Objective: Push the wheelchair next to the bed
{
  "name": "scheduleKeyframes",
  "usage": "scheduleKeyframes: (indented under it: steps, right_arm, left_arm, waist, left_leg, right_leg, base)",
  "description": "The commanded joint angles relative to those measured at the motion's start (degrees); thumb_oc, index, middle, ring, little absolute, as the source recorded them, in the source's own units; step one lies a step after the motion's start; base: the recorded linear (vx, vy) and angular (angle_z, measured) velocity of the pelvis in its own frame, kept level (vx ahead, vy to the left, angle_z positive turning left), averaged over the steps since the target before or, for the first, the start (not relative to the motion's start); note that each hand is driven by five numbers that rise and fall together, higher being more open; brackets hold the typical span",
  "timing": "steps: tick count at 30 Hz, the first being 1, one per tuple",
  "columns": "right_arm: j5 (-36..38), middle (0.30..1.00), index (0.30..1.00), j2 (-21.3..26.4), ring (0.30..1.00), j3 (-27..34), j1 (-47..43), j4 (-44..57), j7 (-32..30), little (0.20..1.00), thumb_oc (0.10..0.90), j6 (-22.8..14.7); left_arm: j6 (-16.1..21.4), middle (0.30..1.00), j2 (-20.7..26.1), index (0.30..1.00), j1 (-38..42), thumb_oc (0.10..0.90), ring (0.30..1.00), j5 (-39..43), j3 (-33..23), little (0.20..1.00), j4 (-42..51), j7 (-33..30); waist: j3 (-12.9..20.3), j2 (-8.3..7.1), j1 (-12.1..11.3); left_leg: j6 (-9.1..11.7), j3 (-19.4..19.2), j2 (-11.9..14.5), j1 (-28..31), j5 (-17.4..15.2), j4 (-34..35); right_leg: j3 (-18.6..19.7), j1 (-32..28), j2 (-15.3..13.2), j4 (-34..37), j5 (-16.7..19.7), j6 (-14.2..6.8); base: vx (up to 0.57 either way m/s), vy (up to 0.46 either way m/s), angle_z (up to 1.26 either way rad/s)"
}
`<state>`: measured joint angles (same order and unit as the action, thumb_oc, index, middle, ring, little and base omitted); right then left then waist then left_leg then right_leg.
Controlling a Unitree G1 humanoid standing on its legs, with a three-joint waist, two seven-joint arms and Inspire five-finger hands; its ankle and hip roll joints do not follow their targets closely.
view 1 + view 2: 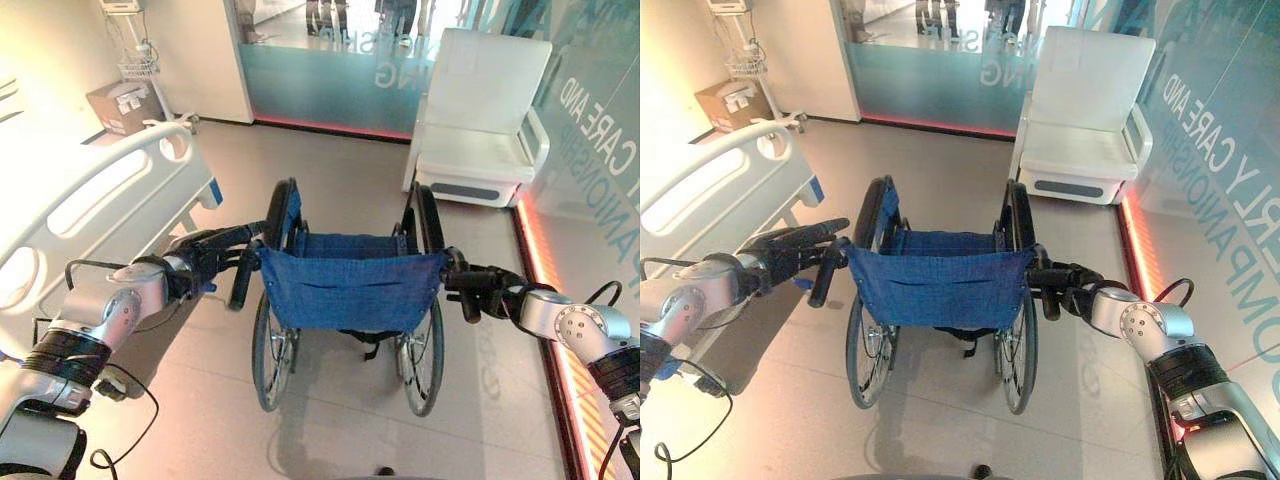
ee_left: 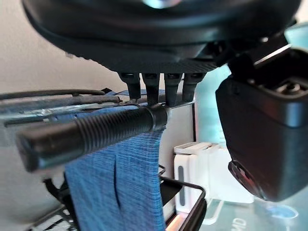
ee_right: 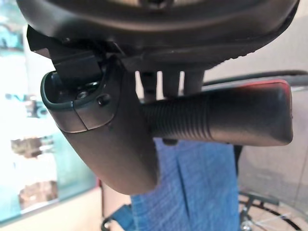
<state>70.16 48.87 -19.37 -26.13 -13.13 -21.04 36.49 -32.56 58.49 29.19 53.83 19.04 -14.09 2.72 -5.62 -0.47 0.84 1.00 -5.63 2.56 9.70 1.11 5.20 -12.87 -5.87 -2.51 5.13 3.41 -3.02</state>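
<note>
**Desk:** Nearest the lens, what do we have?

**Photographer:** Two silver-grey arms reaching forward to a wheelchair [image 1: 345,300]. Left hand [image 1: 205,258] lies along the left push handle [image 2: 91,132]; its wrist view shows the fingers [image 2: 153,89] draped over the top of the ribbed grip, with the thumb [image 2: 262,134] standing apart and not closed around it, so I'd call that hand resting rather than clamped. Right hand [image 1: 480,285] meets the right push handle [image 3: 216,120], fingers hooked over the grip and the thumb [image 3: 106,139] crossing in front: it reads as a wrap around the handle.

**Desk:** And the chair itself?

**Photographer:** Blue fabric backrest [image 1: 938,285] with stitched pockets, blue seat, black armrests, spoked rear wheels [image 1: 865,350], dark frame. It stands on the pale floor facing away from the robot, just to the right of the white bed [image 1: 90,200], whose side rail runs along the left. Ahead, near the glass wall, sits a white armchair [image 1: 480,120]; a cardboard box [image 1: 122,105] is by the far wall.

**Desk:** What does the push call for?

**Photographer:** My judgement: even pressure through both handles so the chair tracks straight, with a slight steer left to bring it alongside the rail without clipping it. Firming up the left hold would probably help.
</note>
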Motion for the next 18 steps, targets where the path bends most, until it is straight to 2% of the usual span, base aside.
scheduleKeyframes:
  steps: [1,11,18]
  right_arm:
    - [5.7,0.3,0.3,-3.0,0.3,-4.2,0.5,8.2,8.3,0.3,0.4,-2.9]
    - [6.3,0.3,0.3,-2.2,0.3,-4.5,2.2,8.2,8.9,0.3,0.4,-3.9]
    - [6.0,0.3,0.3,-2.4,0.3,-4.1,3.1,7.8,9.6,0.3,0.4,-3.8]
  left_arm:
    - [1.1,0.9,4.8,0.9,2.2,0.8,0.9,-3.1,-1.2,0.9,3.7,3.1]
    - [-2.6,0.9,7.0,0.9,1.0,0.8,0.9,-5.3,0.7,0.9,5.2,7.3]
    - [-4.7,0.9,7.4,0.9,-0.6,0.8,0.9,-3.1,-1.2,0.9,4.5,2.9]
  waist:
    - [2.1,0.68,-2.6]
    - [2.1,1.05,-2.8]
    - [2.1,1.19,-2.9]
  left_leg:
    - [0.2,-1.7,-3.9,-1.4,-0.4,-0.2]
    - [0.4,-1.8,-3.8,-1.2,-0.3,-0.2]
    - [0.5,-1.8,-3.7,-1.0,-0.3,-0.2]
  right_leg:
    - [-1.7,-2.8,-1.1,-0.1,-1.6,-3.3]
    - [-2.2,-3.0,-1.1,-0.1,-1.6,-3.5]
    - [-2.5,-3.4,-1.1,-0.1,-1.8,-3.5]
  base:
    - [0.0,0.0,0.0]
    - [0.0,-0.003,0.01]
    - [0.0,0.0,0.0]
